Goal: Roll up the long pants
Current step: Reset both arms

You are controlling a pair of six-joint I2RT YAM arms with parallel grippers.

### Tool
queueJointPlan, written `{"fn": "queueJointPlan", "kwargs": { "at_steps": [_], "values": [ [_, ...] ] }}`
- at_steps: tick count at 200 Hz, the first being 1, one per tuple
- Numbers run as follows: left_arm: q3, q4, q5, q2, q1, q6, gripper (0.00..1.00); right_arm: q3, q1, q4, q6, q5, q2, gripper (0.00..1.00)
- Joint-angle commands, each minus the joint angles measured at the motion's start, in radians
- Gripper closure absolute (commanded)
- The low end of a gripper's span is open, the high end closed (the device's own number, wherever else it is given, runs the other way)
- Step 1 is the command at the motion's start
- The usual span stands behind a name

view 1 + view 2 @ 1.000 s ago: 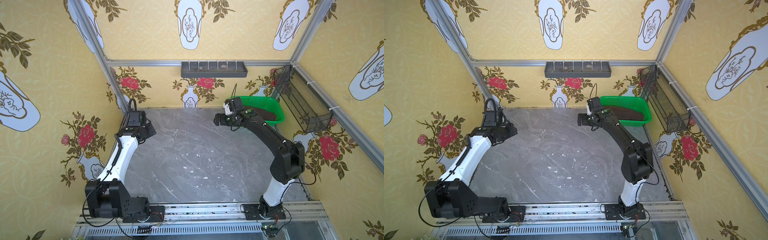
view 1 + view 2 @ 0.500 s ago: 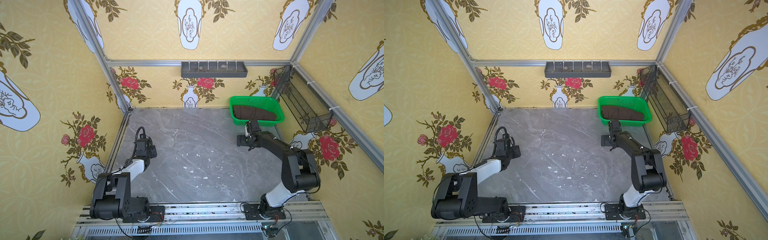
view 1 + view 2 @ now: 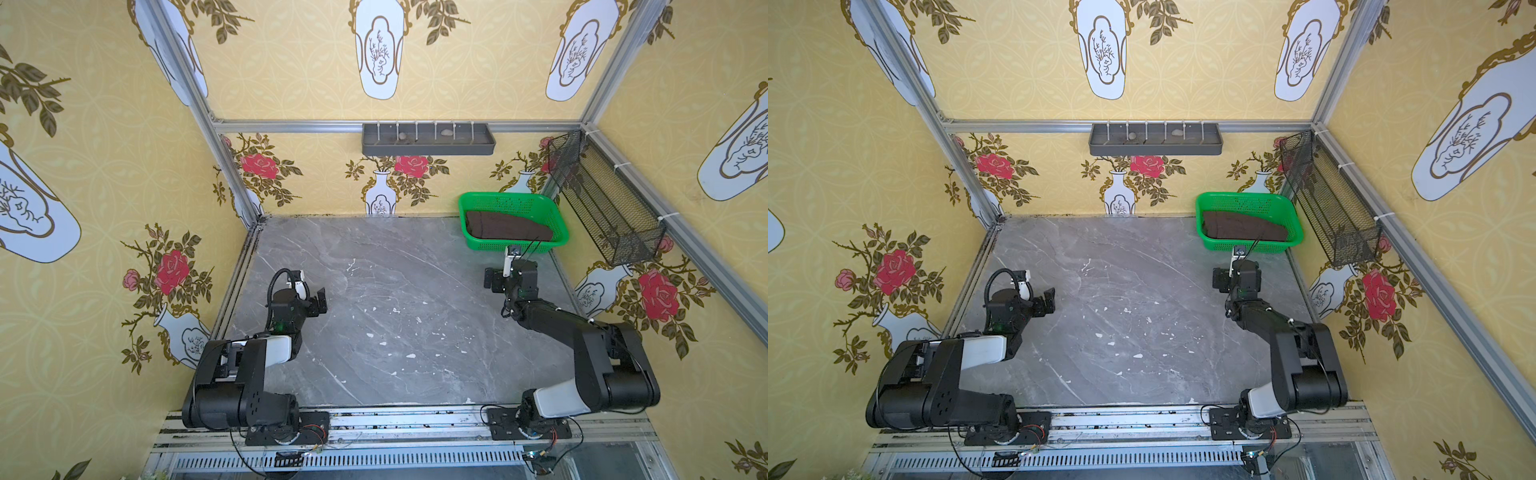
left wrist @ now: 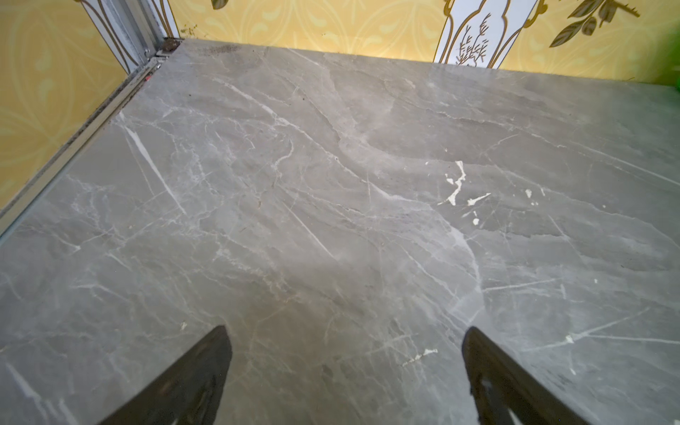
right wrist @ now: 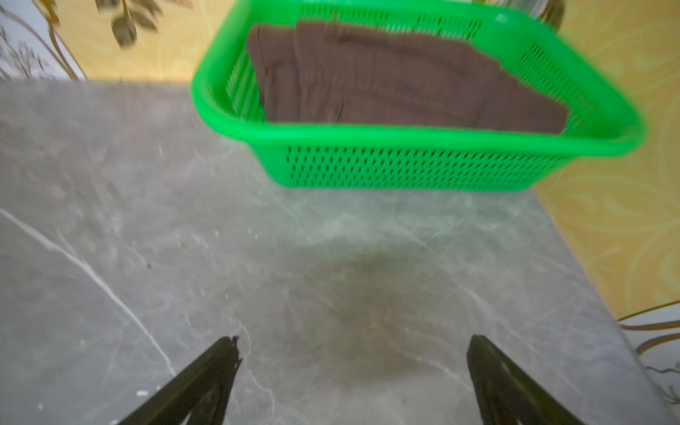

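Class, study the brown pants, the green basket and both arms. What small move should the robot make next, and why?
Probably nothing beyond parking at rest: the long pants lie bundled inside the green basket, while the left end effector and right end effector hang open and empty over the table.

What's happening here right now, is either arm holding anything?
Neither arm is holding anything. The brown pants lie bundled up inside the green basket at the far right corner of the table. Both arms are folded low near their bases. The left gripper is open over bare table, and the right gripper is open, facing the basket but short of it.
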Motion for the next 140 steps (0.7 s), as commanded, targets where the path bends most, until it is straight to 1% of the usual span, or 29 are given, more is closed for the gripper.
{"fn": "queueJointPlan", "kwargs": {
  "at_steps": [1, 11, 19, 23, 31, 46, 63, 70, 87, 93, 97, 106, 110, 119, 125, 132, 140],
  "values": [
    [-0.012, 0.118, 0.035, 0.008, 0.000, 0.026, 0.01, -0.033, -0.006, -0.075, 0.022, -0.007, -0.098, 0.02],
    [-0.009, 0.112, 0.036, 0.008, 0.000, 0.025, 0.01, -0.100, -0.007, -0.034, -0.038, -0.056, -0.145, 0.02],
    [-0.009, 0.111, 0.034, 0.010, 0.000, 0.026, 0.01, -0.182, -0.006, 0.057, -0.085, -0.099, -0.182, 0.02],
    [-0.009, 0.111, 0.035, 0.008, -0.001, 0.026, 0.01, -0.217, -0.009, 0.103, -0.070, -0.101, -0.198, 0.02],
    [-0.009, 0.111, 0.034, 0.007, 0.000, 0.027, 0.01, -0.254, -0.017, 0.100, -0.048, -0.106, -0.225, 0.02],
    [-0.011, 0.114, 0.036, 0.005, 0.000, 0.026, 0.01, -0.391, -0.025, 0.299, -0.050, -0.109, -0.242, 0.02],
    [-0.013, 0.114, 0.033, 0.004, 0.000, 0.027, 0.01, -0.506, -0.026, 0.552, -0.058, -0.127, -0.171, 0.02],
    [-0.013, 0.114, 0.035, 0.003, -0.001, 0.027, 0.01, -0.517, -0.027, 0.613, -0.072, -0.153, -0.127, 0.02],
    [-0.013, 0.114, 0.038, 0.004, -0.001, 0.029, 0.01, -0.500, -0.025, 0.714, -0.124, -0.262, 0.006, 0.02],
    [-0.012, 0.114, 0.039, 0.004, -0.001, 0.027, 0.01, -0.482, -0.025, 0.723, -0.134, -0.274, 0.032, 0.02],
    [-0.012, 0.114, 0.039, 0.004, -0.001, 0.029, 0.01, -0.461, -0.026, 0.688, -0.134, -0.284, 0.031, 0.02],
    [-0.012, 0.114, 0.039, 0.004, -0.001, 0.029, 0.01, -0.391, -0.028, 0.499, -0.128, -0.289, 0.001, 0.02],
    [-0.012, 0.113, 0.039, 0.004, -0.001, 0.029, 0.01, -0.363, -0.030, 0.449, -0.125, -0.291, 0.011, 0.02],
    [-0.010, 0.112, 0.043, 0.005, -0.001, 0.031, 0.01, -0.333, -0.031, 0.457, -0.125, -0.304, 0.055, 0.02],
    [-0.006, 0.107, 0.059, 0.005, -0.001, 0.037, 0.01, -0.341, -0.036, 0.466, -0.127, -0.311, 0.048, 0.02],
    [0.007, 0.082, 0.089, 0.005, -0.001, 0.047, 0.01, -0.333, -0.038, 0.408, -0.127, -0.317, 0.025, 0.02],
    [0.012, 0.078, 0.098, 0.011, -0.004, 0.055, 0.01, -0.339, -0.039, 0.448, -0.129, -0.318, 0.041, 0.02]
  ]
}}
